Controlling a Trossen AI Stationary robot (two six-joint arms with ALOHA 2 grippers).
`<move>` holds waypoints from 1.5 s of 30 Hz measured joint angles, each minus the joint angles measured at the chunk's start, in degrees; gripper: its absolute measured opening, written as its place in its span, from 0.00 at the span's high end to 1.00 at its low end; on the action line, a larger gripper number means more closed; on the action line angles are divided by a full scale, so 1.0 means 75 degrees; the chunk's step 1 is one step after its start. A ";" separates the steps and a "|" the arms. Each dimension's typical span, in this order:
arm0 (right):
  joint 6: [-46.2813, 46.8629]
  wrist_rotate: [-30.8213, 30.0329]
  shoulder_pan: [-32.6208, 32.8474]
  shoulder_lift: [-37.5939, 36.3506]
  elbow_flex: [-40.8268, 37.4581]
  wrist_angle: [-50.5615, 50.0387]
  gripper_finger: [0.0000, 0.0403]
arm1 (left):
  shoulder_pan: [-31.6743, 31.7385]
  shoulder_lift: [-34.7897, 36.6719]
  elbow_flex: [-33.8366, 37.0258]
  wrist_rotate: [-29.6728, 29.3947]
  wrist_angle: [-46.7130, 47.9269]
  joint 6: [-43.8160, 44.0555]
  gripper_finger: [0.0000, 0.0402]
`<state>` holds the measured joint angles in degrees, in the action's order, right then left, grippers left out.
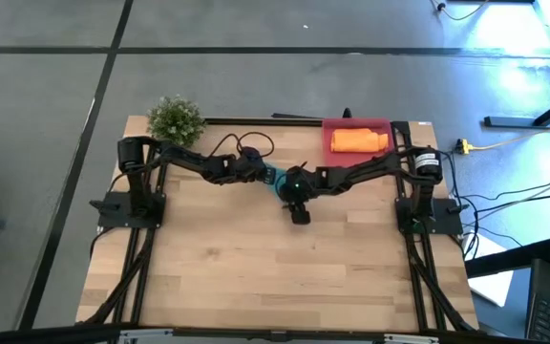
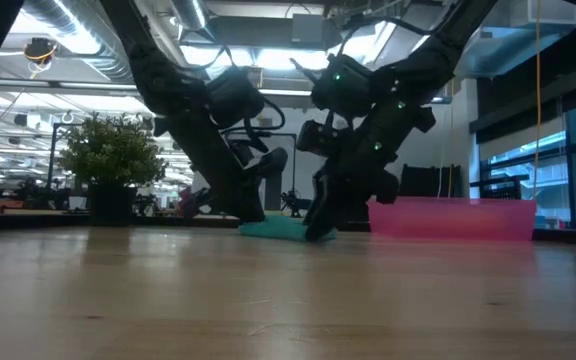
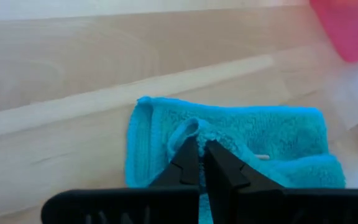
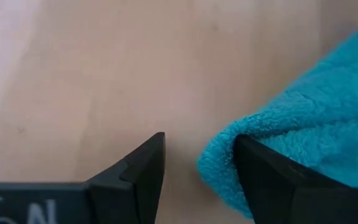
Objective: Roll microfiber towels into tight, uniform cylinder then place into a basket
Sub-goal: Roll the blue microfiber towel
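Observation:
The teal towel (image 1: pixel 274 179) lies bunched and folded on the table's middle, and also shows in the low view (image 2: pixel 273 230). My left gripper (image 1: pixel 264 173) comes from the left and is shut on it (image 3: pixel 197 146). My right gripper (image 1: pixel 289 187) comes from the right and is open at the towel's edge (image 4: pixel 197 149). The orange towel (image 1: pixel 358 140) lies rolled in the pinkish-red basket (image 1: pixel 329 127) at the far right. My left gripper pinches a small raised fold (image 3: pixel 193 128) on the towel's upper face between its two fingertips, slanting down from the table's left. The rest of the towel lies slack on the table. My right gripper is open. One finger (image 4: pixel 263 177) lies against the towel's rounded edge (image 4: pixel 219 158), which curls round its tip. The other finger (image 4: pixel 143 171) stands over bare wood. The towel rests on the table.
A small green plant (image 1: pixel 175 118) stands at the far left corner. The basket's wall (image 2: pixel 453 218) rises behind and to the right of the grippers. The near half of the wooden table (image 1: pixel 275 272) is bare wood.

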<state>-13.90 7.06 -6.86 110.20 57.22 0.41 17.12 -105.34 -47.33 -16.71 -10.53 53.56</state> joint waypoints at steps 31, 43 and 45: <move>0.0237 -0.0669 -0.0568 -0.0251 0.1718 -0.2716 0.98 | 0.0018 -0.0032 0.0003 0.0673 0.0585 -0.0756 1.00; 0.1195 0.0454 -0.1841 -0.0196 0.2038 -0.3439 0.99 | -0.0012 -0.0029 0.0009 0.0911 0.0606 -0.0833 1.00; 0.1178 0.0791 -0.1949 -0.0081 0.2038 -0.3677 0.99 | -0.0012 -0.0029 0.0009 0.0915 0.0607 -0.0839 1.00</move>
<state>-5.07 13.00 -21.48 109.59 72.51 -27.17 17.04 -105.56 -47.27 -9.85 -5.97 47.27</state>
